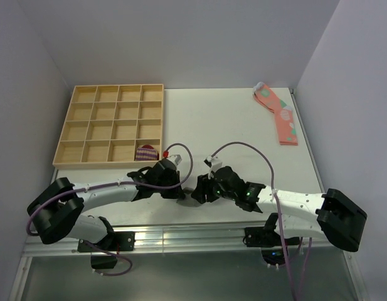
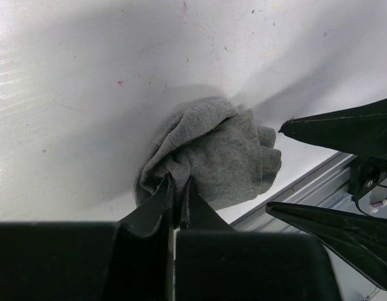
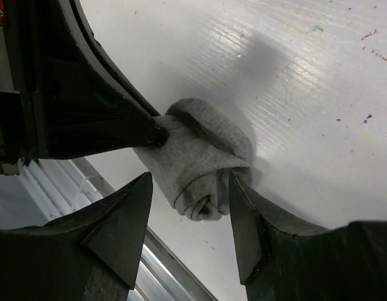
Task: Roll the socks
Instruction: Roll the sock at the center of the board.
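Note:
The grey socks [image 3: 196, 166] lie as a rolled bundle on the white table close to its front edge, between my two grippers [image 1: 191, 200]. My left gripper [image 2: 179, 182] is shut on a fold of the grey knit at one end of the bundle [image 2: 218, 150]. My right gripper [image 3: 190, 182] stands open around the roll's other end. Its right fingertip [image 3: 238, 188] rests against the fabric and its left fingertip [image 3: 138, 194] is apart from it. In the top view the left gripper [image 1: 179, 190] and right gripper [image 1: 201, 191] nearly meet.
A wooden compartment tray [image 1: 108, 125] sits at the back left, with a small purple-striped sock bundle [image 1: 146, 152] in its near right cell. Pink spotted socks [image 1: 278, 113] lie at the back right. An aluminium rail [image 1: 193, 235] runs along the front edge just in front of the roll.

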Controlling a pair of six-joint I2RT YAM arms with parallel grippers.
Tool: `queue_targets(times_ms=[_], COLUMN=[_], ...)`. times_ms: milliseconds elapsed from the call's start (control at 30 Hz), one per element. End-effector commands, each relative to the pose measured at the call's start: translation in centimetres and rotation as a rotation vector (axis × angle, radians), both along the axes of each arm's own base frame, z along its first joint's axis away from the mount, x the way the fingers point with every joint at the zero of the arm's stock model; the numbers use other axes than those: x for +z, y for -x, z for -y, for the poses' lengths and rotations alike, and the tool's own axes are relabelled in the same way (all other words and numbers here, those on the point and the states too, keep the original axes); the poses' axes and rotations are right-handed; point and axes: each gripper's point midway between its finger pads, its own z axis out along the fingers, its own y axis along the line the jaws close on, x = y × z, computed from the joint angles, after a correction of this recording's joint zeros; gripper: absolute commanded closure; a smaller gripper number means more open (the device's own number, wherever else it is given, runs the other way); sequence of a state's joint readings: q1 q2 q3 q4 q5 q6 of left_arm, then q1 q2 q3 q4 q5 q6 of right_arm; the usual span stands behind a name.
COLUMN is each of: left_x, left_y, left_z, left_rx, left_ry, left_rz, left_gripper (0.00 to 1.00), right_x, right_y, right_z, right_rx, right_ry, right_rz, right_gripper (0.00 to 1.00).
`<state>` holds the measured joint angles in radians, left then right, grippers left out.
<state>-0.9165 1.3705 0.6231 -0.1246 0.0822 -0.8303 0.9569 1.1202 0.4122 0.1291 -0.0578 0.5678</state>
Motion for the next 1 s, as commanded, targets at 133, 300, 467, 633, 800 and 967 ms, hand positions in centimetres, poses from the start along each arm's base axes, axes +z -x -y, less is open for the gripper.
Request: queue_targets(times_ms=[133, 300, 467, 633, 800, 967], left_x=[-2.2, -2.4, -2.6, -3.0, -3.3, -3.0], left_y=[1.7, 1.5, 1.6, 1.5, 1.7, 1.6], left_z=[-2.3, -1.9, -1.5, -1.2, -1.0, -0.9], left_rx=[-0.068, -0.07, -0.079, -0.084, -0.089, -0.086], left_ry=[-0.141, -0.142, -0.136, -0.123, -0.107, -0.087], left_rz=[-0.116, -0.147, -0.176, -0.203, -0.222, -0.212], left_gripper=[1.0, 1.0, 1.0, 1.0, 1.0, 0.98], right_x=[-0.5, -0.9, -1.8, -2.8, -3.0, -3.3], right_y=[-0.3, 0.1, 0.3, 0.3, 0.3, 0.4], right_z=[-0.4, -0.6, -1.1, -1.0, -0.8, -1.4], right_rx=[-0.036, -0.041, -0.044, -0.063, -0.081, -0.083], right_ry=[0.008, 0.008, 0.044, 0.076, 0.072, 0.095], right_rz=[0.063, 0.074, 0.061, 0.046, 0.035, -0.015], right_gripper=[0.4, 0.4, 0.4, 0.41, 0.52, 0.9])
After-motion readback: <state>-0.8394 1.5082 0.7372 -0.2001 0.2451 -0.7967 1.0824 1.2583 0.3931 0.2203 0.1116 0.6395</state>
